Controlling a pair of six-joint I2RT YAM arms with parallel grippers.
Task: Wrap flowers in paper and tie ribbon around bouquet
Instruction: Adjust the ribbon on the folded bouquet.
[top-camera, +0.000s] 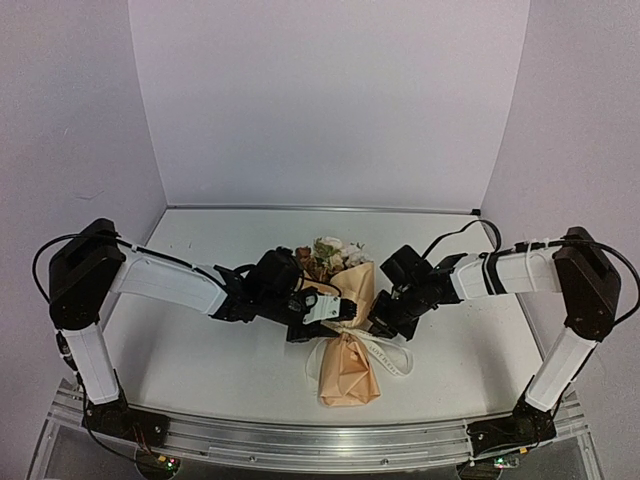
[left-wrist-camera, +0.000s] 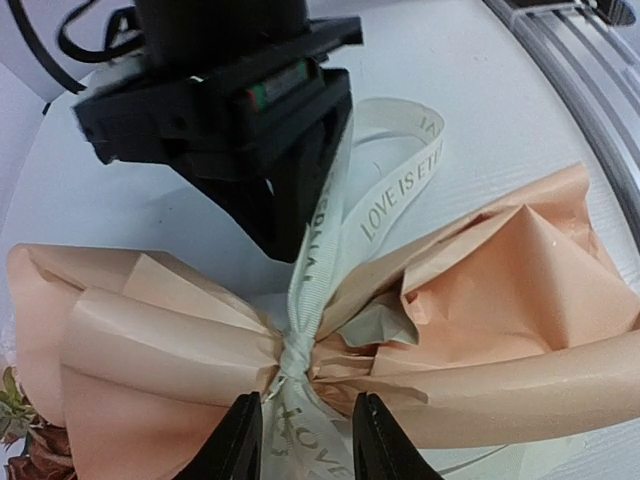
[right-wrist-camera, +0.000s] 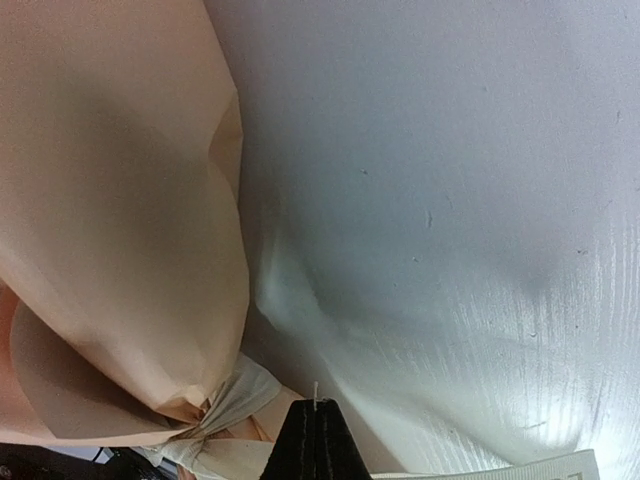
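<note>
The bouquet (top-camera: 350, 360) lies on the table, a cone of tan paper (left-wrist-camera: 520, 300) with the flowers (top-camera: 325, 255) showing at its far end. A cream ribbon (left-wrist-camera: 395, 195) with printed lettering is knotted round its waist (left-wrist-camera: 293, 352). My left gripper (left-wrist-camera: 307, 440) is open, its fingers astride the ribbon tail just below the knot. My right gripper (right-wrist-camera: 316, 408) is shut, with a thin white edge of the ribbon showing at its tips. In the left wrist view one strand of ribbon runs from the knot up to that gripper (left-wrist-camera: 290, 215).
The white table (top-camera: 200, 350) is walled by pale panels at the back and sides. A loose ribbon loop (top-camera: 388, 357) lies right of the cone. An aluminium rail (top-camera: 300, 440) runs along the near edge.
</note>
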